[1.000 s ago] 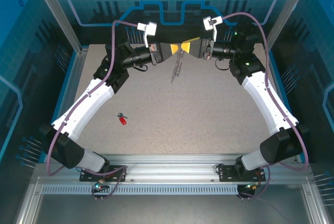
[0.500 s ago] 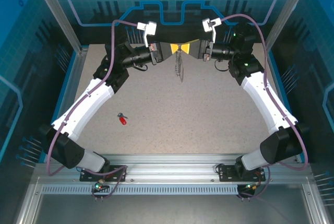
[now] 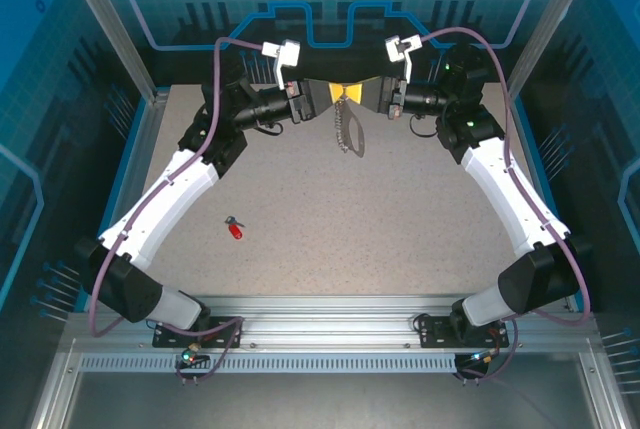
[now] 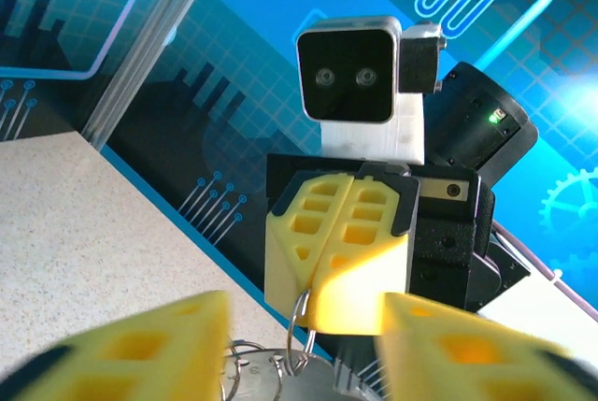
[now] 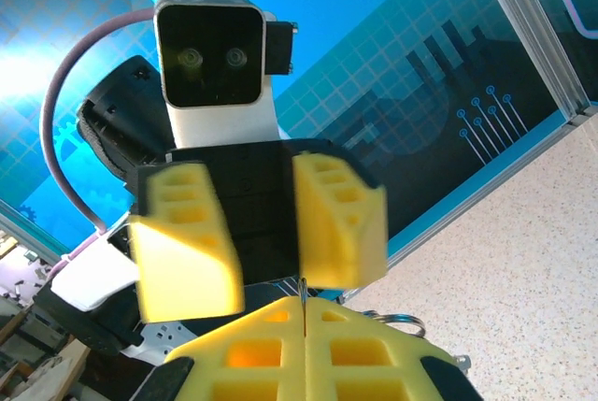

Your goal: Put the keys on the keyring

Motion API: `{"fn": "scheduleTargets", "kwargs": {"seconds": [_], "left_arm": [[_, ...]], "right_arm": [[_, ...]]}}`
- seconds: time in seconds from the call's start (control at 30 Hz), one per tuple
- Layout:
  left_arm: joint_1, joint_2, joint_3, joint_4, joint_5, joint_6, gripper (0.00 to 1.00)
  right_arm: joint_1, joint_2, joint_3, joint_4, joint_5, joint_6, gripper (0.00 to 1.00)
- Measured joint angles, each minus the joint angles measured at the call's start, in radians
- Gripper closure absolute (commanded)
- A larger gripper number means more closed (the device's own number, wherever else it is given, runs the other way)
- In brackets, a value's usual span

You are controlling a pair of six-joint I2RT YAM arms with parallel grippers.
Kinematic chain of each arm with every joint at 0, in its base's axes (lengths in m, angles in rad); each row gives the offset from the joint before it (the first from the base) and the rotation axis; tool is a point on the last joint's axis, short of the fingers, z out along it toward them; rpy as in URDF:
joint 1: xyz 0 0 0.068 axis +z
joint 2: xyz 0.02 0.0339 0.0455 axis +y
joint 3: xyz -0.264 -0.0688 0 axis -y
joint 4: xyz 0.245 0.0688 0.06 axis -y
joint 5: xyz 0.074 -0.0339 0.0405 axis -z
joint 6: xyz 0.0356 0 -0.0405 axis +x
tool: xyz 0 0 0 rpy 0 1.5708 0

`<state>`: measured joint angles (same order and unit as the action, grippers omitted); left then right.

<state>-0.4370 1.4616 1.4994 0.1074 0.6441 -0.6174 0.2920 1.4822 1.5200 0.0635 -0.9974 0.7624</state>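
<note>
Both arms reach in toward each other over the middle of the worktop's (image 3: 420, 219) far edge, their grippers facing tip to tip and close together. The right gripper (image 4: 341, 261) has its yellow fingers pressed flat against each other, and a silvery ring (image 4: 299, 322) is nipped at the bottom of the seam between them. From that pinch the keyring (image 3: 347, 127) hangs down as a slim dark strip with small metal rings along it, dangling above the worktop just in front of the far edge. It hangs nearly straight, with its lower end tipped slightly toward the right edge. The left gripper (image 5: 263, 237) has its jaws spread, a clear gap between the two yellow fingers (image 5: 187, 251), and it grips nothing. In the left wrist view the hanging ring sits in the gap between its blurred fingertips, and whether either one touches the ring cannot be told. The red key (image 3: 236, 231) lies alone on the worktop, toward the near left corner and well apart from both grippers and the keyring. Its dark blade points toward the far left corner.
</note>
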Motion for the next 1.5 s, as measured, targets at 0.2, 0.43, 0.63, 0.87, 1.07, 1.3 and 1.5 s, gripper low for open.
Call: {"fn": "scheduleTargets", "kwargs": {"seconds": [0.2, 0.43, 0.63, 0.87, 1.07, 1.3, 1.5], "left_arm": [[0.000, -0.028, 0.003, -0.045, -0.051, 0.034, 0.01], [0.008, -0.128, -0.069, 0.056, -0.142, -0.037, 0.01], [0.013, -0.141, -0.089, 0.175, -0.137, -0.118, 0.01], [0.013, -0.114, -0.060, 0.166, -0.124, -0.157, 0.13], [0.014, -0.062, -0.031, 0.172, -0.101, -0.209, 0.31], [0.014, -0.015, -0.003, 0.201, -0.068, -0.278, 0.56], [0.015, -0.015, -0.001, 0.228, -0.067, -0.294, 0.55]], "right_arm": [[0.000, 0.000, 0.000, -0.010, 0.026, 0.001, 1.00], [0.000, -0.008, -0.002, 0.047, 0.064, 0.052, 1.00], [0.003, -0.023, -0.014, 0.176, 0.141, 0.127, 1.00], [0.018, -0.026, -0.016, 0.282, 0.214, 0.181, 1.00], [0.020, -0.026, -0.036, 0.384, 0.247, 0.246, 1.00], [0.048, -0.025, -0.048, 0.446, 0.267, 0.297, 1.00], [0.072, -0.023, -0.051, 0.462, 0.277, 0.315, 1.00]]}}
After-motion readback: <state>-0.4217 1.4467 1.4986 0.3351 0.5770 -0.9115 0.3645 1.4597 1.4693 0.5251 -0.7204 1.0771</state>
